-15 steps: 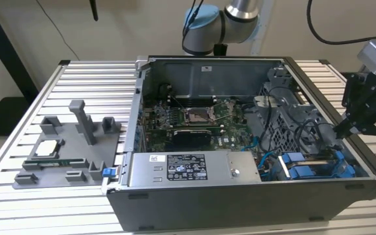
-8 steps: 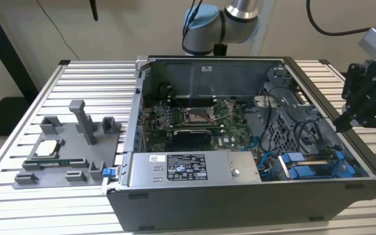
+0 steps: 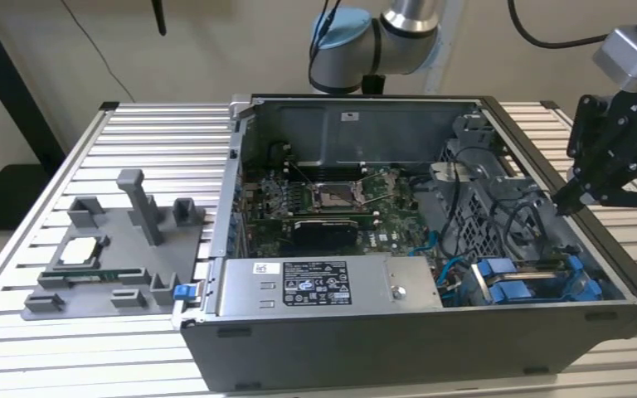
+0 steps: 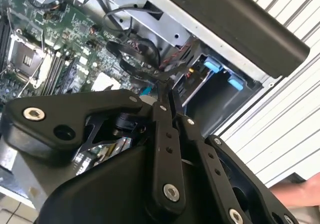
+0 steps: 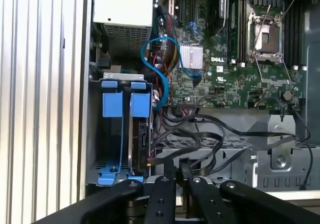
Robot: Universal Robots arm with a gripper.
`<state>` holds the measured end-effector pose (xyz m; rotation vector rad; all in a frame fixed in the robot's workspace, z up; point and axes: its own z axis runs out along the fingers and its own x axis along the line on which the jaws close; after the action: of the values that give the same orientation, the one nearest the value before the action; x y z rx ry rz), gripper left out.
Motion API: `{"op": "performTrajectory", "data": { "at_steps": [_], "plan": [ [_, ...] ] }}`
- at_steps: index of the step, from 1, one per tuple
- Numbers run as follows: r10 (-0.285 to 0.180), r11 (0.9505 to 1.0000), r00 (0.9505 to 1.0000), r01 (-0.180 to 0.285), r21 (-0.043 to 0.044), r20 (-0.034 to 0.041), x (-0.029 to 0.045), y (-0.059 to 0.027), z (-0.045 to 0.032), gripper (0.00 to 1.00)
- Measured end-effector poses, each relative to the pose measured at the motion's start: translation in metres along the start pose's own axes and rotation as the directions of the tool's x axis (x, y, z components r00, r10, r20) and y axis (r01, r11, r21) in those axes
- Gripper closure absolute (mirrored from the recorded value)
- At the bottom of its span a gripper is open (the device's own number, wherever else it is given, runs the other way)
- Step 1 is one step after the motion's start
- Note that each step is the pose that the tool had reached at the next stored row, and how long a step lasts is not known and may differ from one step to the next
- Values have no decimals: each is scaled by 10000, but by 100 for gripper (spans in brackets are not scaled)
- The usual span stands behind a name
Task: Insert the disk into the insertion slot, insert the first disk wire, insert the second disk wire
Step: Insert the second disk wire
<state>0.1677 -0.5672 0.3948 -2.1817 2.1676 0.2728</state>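
The open computer case (image 3: 407, 332) lies on a slatted table. At its corner on the exterior view's right is the insertion slot (image 3: 523, 282) (image 5: 112, 134), a grey bay with blue tabs. The disk (image 5: 141, 139) stands on edge inside it, under a blue carrier tab. My black gripper (image 3: 566, 203) hangs over the case wall on the exterior view's right, above the bay. In both wrist views the fingers (image 4: 162, 129) (image 5: 162, 194) are pressed together. A black disk wire (image 5: 162, 160) (image 4: 145, 71) runs from the tangle of cables up into the fingertips.
A silver labelled power-supply box (image 3: 330, 282) sits beside the bay, with the motherboard (image 3: 330, 203) behind it. A blue cable (image 5: 159, 83) loops near the disk. A perforated metal cage (image 5: 235, 154) lies under the black cables. A grey fixture tray (image 3: 109, 265) rests on the table at the exterior view's left.
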Motion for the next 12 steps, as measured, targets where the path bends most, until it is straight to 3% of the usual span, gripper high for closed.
{"op": "performTrajectory", "data": {
  "at_steps": [4, 12],
  "plan": [
    [-5, 10000, 10000, 5, 0, 63, -6, 116, -37, 100],
    [-6, 10000, 10000, 6, -1, 69, -8, 391, -34, 100]
  ]
}}
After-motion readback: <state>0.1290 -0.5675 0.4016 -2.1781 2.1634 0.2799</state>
